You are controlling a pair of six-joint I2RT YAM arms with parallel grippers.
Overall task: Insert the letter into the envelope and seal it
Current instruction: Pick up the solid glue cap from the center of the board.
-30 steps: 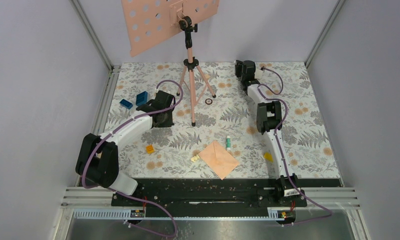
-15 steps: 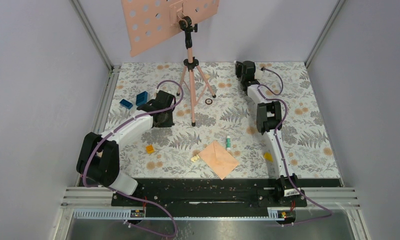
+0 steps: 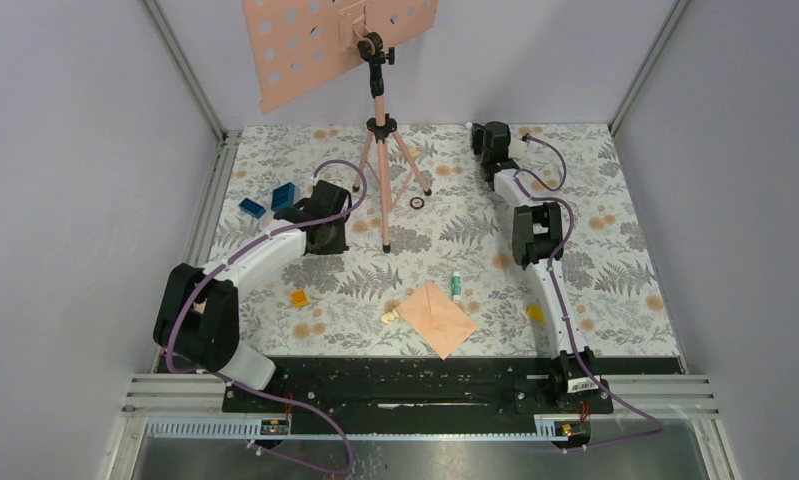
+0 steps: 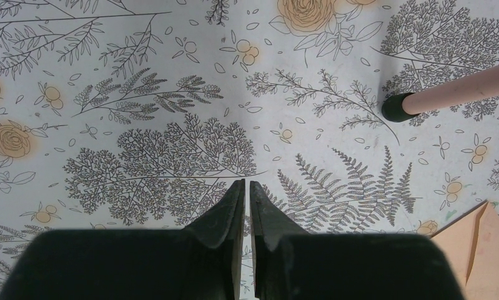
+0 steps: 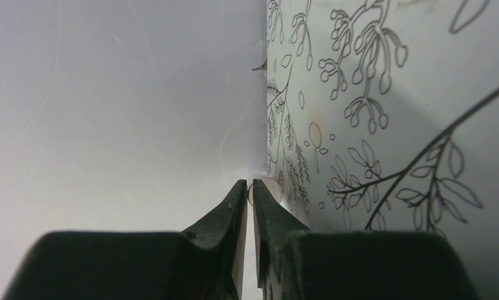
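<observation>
The peach-pink envelope [image 3: 436,318] lies flat near the front middle of the floral mat, turned like a diamond; its corner shows at the lower right of the left wrist view [image 4: 484,250]. The letter is not in view in any frame. My left gripper [image 3: 325,238] is shut and empty over the mat at the left of the tripod, well away from the envelope; its jaws show nearly touching [image 4: 247,184]. My right gripper [image 3: 481,130] is shut and empty at the back edge of the mat, its tips [image 5: 249,183] close to the grey back wall.
A pink tripod [image 3: 380,150] with a perforated pink plate [image 3: 315,40] stands at the back middle; one foot shows in the left wrist view [image 4: 396,107]. Two blue blocks [image 3: 270,200], a yellow piece [image 3: 299,297], a glue stick [image 3: 457,287], a small ring [image 3: 417,203] and a pale scrap [image 3: 389,317] lie about.
Both arms have shifted only very slightly. The envelope has not moved.
</observation>
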